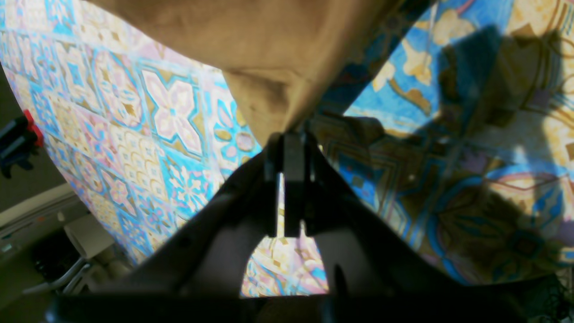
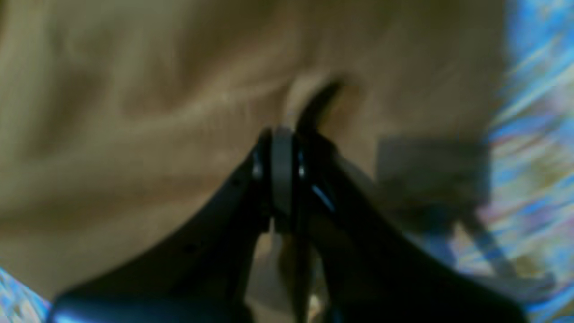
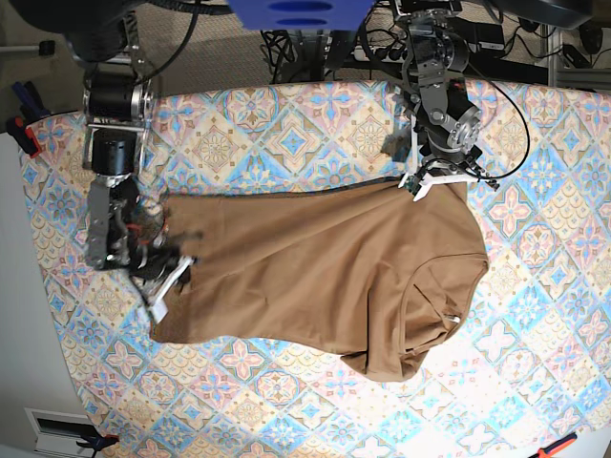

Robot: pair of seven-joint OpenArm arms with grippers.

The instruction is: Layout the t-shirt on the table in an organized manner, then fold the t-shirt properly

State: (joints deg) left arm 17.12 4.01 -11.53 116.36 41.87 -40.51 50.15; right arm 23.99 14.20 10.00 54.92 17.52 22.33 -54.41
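My left claw (image 3: 417, 190) pinches the t-shirt (image 3: 325, 277) by its far edge. My right claw (image 3: 160, 294) pinches its other end. It lies mid-table (image 3: 535, 239). I should pull both ends evenly, so wrinkles go flat.

right gripper (image 2: 283, 134) seemingly (blurred) pinching t-shirt (image 2: 134, 112)
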